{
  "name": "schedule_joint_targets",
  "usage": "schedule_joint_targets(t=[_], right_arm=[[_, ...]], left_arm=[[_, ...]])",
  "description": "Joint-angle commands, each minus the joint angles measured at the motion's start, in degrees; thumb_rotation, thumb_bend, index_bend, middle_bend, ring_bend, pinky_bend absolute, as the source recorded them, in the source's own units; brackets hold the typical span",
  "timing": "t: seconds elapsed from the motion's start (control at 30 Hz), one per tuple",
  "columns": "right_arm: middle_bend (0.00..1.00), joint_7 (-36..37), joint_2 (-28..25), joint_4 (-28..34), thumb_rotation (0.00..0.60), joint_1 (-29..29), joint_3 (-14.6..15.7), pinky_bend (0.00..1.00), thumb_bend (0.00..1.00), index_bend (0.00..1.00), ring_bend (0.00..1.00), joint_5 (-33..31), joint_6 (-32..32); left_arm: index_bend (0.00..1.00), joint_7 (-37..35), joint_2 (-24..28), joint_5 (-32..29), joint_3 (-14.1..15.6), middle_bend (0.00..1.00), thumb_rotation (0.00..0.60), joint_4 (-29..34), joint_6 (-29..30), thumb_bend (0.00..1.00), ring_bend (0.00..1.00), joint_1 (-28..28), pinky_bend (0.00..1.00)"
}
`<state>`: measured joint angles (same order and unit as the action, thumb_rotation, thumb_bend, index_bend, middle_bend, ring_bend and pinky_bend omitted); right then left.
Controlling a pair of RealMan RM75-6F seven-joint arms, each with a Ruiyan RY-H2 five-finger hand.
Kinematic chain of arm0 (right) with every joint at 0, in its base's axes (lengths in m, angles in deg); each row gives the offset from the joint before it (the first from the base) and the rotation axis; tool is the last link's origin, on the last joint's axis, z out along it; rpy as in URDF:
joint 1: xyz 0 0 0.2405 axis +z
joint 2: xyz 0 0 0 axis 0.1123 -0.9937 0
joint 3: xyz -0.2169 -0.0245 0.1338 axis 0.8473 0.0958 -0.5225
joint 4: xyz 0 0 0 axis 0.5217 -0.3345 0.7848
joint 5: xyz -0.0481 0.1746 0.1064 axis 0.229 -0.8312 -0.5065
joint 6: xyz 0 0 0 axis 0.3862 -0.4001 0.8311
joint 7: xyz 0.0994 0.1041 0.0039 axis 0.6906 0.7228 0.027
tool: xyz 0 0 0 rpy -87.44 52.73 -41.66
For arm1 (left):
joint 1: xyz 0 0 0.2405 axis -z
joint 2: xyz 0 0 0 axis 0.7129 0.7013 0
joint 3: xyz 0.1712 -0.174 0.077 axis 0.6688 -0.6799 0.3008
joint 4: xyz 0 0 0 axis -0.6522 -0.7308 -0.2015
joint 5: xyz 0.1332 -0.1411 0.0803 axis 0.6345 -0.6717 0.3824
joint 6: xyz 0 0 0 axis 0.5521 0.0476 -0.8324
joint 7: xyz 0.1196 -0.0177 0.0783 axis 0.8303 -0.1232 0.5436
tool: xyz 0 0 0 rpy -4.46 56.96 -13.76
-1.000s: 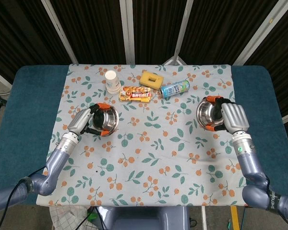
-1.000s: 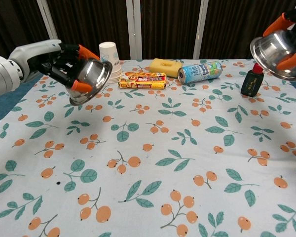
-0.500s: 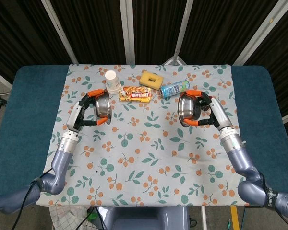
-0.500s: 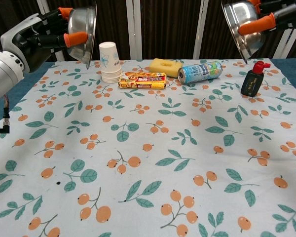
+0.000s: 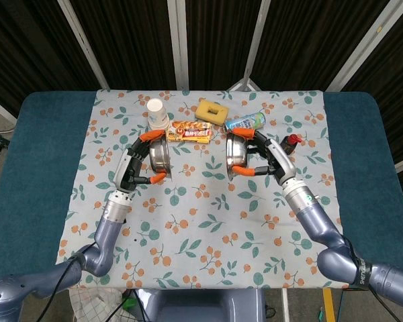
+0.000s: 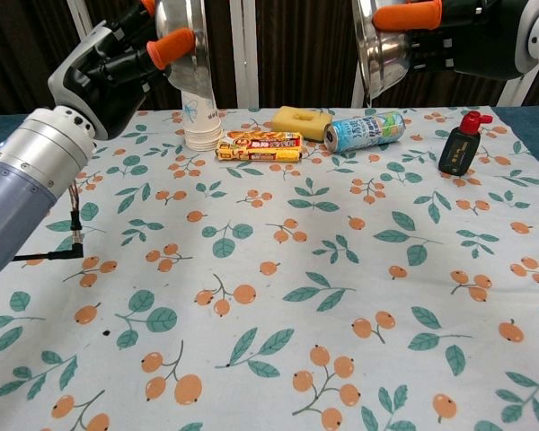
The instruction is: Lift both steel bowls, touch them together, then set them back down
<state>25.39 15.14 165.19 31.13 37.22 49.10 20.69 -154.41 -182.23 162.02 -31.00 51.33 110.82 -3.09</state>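
While cropped in chest view, both hands' (image 5: pixel 136 168) (image 5: pixel 267 159) grips on apart, tilted bowls (image 5: pixel 158 155) (image 5: pixel 236 154) overhead.

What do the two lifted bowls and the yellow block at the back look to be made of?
Left bowl and right bowl: polished metal, likely steel, with mirror-like reflections. Yellow block: probably foam sponge, matte and soft-edged with a dent on top.

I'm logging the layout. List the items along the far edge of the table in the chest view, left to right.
paper cups → snack pack → yellow sponge → drink can → small dark bottle.
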Motion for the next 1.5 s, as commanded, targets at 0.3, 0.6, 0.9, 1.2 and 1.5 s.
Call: schedule_joint_targets(t=[0.3,0.6,0.9,1.2,1.5], right_arm=[[0.29,-2.2,0.8,3.1,0.600,0.5,-0.1,0.34,0.05,0.43,0.32,-1.6,-2.4],[0.29,-5.8,0.3,5.0,0.600,1.6,0.2,0.34,0.05,0.43,0.32,-3.9,-2.8],[0.29,-8.6,1.0,6.8,0.600,2.7,0.8,0.34,0.06,0.43,0.32,-7.3,-3.4],[0.29,-10.0,1.6,10.1,0.600,4.3,-0.2,0.34,0.06,0.43,0.32,-10.9,-3.4],[0.29,-11.4,1.5,13.0,0.600,5.4,-0.8,0.34,0.07,0.43,0.33,-13.6,-3.7]], left_arm=[[0.34,0.4,-4.3,-0.3,0.7,0.27,0.600,-4.6,0.8,0.09,0.19,1.7,0.46],[0.35,2.9,-5.0,-0.1,-0.2,0.26,0.600,-4.2,1.9,0.09,0.19,3.2,0.46],[0.35,6.4,-3.8,-0.2,-0.5,0.26,0.600,0.5,2.2,0.09,0.19,3.8,0.46],[0.35,6.1,-5.9,-0.3,0.2,0.26,0.600,-0.8,1.8,0.09,0.19,4.4,0.46],[0.35,5.3,-8.4,0.0,0.2,0.26,0.600,-2.5,3.1,0.09,0.19,5.0,0.46]])
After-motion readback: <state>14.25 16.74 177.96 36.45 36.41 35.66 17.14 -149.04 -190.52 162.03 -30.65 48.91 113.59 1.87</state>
